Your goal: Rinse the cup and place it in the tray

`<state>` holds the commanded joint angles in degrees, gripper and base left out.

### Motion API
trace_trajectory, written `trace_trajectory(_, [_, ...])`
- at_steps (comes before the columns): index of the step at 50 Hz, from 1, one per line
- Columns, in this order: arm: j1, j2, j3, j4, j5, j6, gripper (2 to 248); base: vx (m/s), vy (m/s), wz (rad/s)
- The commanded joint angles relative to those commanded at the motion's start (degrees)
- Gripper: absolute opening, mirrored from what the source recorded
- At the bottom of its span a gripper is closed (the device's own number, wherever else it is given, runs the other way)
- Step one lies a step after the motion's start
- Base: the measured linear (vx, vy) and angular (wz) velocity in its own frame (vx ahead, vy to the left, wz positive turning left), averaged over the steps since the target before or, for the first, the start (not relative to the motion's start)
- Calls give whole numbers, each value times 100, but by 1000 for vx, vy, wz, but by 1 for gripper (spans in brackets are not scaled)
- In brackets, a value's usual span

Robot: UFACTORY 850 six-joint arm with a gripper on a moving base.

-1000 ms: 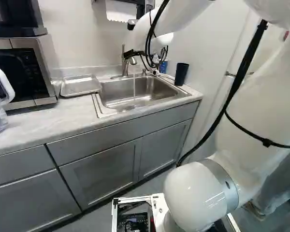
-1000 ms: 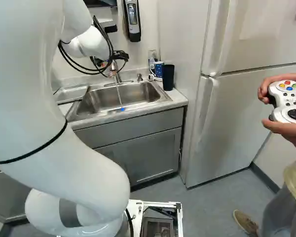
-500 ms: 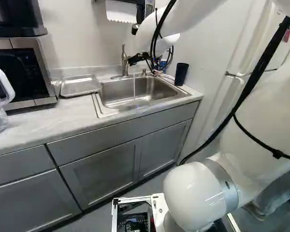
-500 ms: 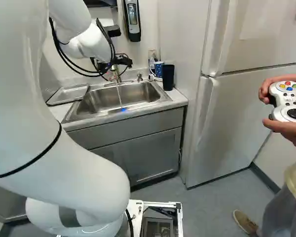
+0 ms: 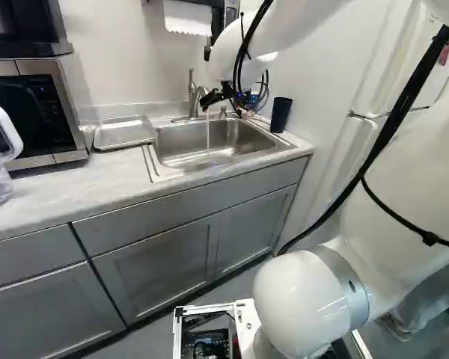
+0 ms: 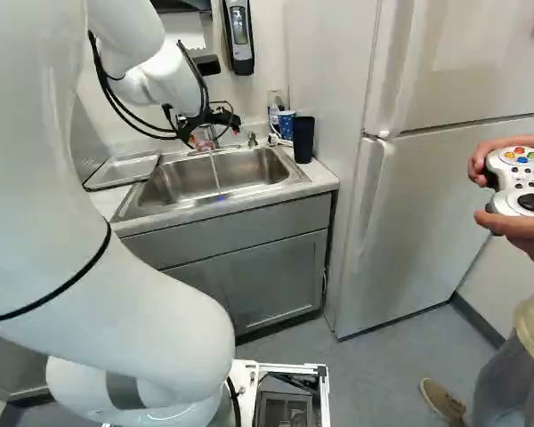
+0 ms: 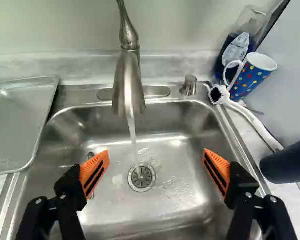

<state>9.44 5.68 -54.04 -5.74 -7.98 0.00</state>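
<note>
Blue mug (image 7: 249, 82): on the counter (image 5: 52, 193) behind the sink's (image 7: 107, 202) corner; likely ceramic, stiff, chippable.
Dark cup (image 6: 303, 140): upright beside the sink, probably the one meant; looks light, slippery once wet, best held gently round mid-wall.
Fingers (image 7: 99, 166): spread wide above the sink, holding nothing.
Water (image 7: 132, 131): running.
Tray (image 7: 15, 122): across the sink from both.
</note>
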Motion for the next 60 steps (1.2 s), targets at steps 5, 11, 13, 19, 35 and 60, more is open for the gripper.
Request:
trace_trajectory(5, [0, 0, 0, 0, -116, 0, 247, 0, 0, 0])
trace_trajectory(11, [0, 0, 0, 0, -132, 0, 247, 0, 0, 0])
trace_trajectory(13, [0, 0, 0, 0, -132, 0, 247, 0, 0, 0])
trace_trajectory(19, [0, 0, 0, 0, -132, 0, 247, 0, 0, 0])
trace_trajectory(35, [-159, 187, 176, 0, -132, 0, 247, 0, 0, 0])
trace_trajectory(60, [-631, 375, 351, 0, -132, 0, 247, 0, 0, 0])
